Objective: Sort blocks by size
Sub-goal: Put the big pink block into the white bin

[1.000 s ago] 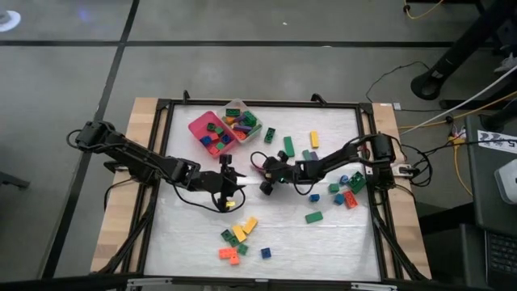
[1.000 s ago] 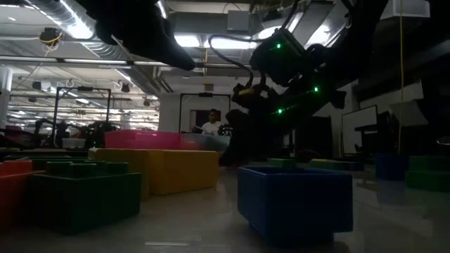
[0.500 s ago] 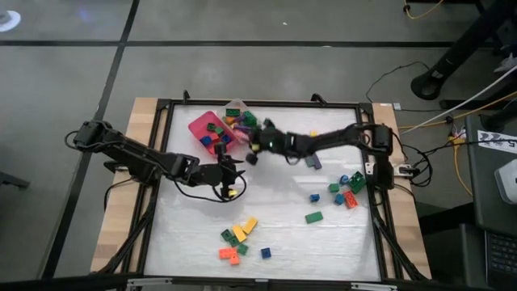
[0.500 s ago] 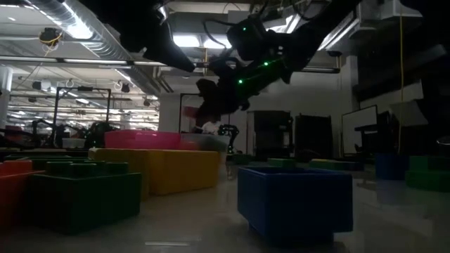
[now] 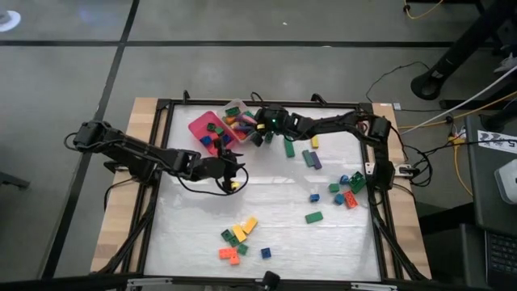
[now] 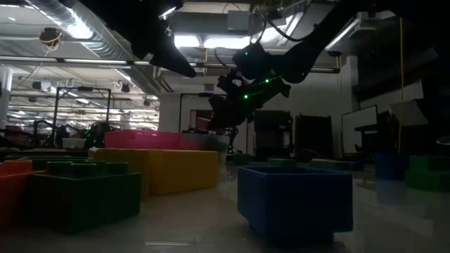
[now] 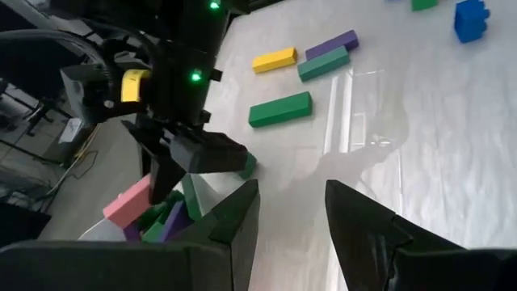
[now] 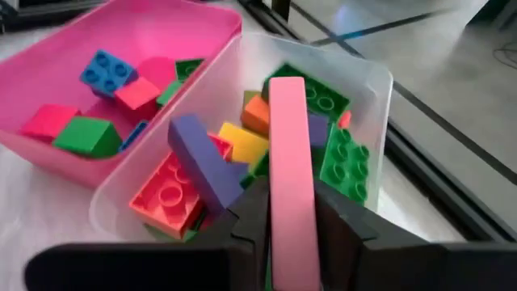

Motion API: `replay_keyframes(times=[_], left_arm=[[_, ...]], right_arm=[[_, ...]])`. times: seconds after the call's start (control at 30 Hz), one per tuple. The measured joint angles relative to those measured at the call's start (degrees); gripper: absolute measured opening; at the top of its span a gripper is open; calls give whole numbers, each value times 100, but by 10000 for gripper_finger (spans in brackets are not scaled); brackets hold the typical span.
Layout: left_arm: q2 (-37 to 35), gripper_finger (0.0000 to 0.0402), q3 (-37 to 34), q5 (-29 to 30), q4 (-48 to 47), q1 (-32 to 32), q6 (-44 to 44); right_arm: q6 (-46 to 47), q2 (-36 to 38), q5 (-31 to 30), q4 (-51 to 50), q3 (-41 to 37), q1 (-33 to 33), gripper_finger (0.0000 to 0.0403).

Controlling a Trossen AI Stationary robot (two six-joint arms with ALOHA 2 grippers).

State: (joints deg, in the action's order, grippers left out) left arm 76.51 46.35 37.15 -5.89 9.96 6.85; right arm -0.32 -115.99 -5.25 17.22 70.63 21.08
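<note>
Your right pincer (image 8: 289, 230) has swung across the counter (image 5: 275, 226) and now hangs over the clear plastic tray (image 8: 376, 89), clamped on a long pink bar (image 8: 288, 170). Half a second ago it was only nearing the two trays; a second ago it was down at mid-counter among the loose blocks. So the carry is done, and I judge that what is left of this step is the release. The clear tray already holds long pieces, a purple bar (image 8: 202, 166) among them, beside a red brick (image 8: 166, 198) and green ones, so the pink bar seems to belong here and not in the pink square tray (image 8: 174, 28), where short squarish blocks lie, such as a blue one (image 8: 107, 71).

Your left pincer (image 5: 232, 171) has also shifted, from lower on the counter toward the pink tray's near corner. Something yellow (image 5: 233, 184) shows at its tip in the high view, yet the left wrist view shows its fingers (image 7: 234, 222) parted with nothing between them, so read it as open and narrow, and take the yellow bit as part of the pincer, not held.

Plenty is unsorted: a green bar (image 7: 279, 109), a yellow bar (image 7: 274, 59), a purple bar on the counter (image 7: 331, 43), and clusters at the near edge (image 5: 239, 234) and the right side (image 5: 347, 187).
</note>
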Motion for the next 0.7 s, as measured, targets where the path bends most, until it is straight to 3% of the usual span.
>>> replay_keyframes(times=[0.2,0.4,0.7], left_arm=[[0,131,0,-2,-36,-66,-113],[0,131,0,-54,-131,-16,-765],[0,131,0,-865,-130,231,-1366]], right_arm=[[0,-21,108,-38,-2,-4,80],[-2,-21,171,-88,-2,7,86],[-2,-21,-315,-81,-2,-4,164]])
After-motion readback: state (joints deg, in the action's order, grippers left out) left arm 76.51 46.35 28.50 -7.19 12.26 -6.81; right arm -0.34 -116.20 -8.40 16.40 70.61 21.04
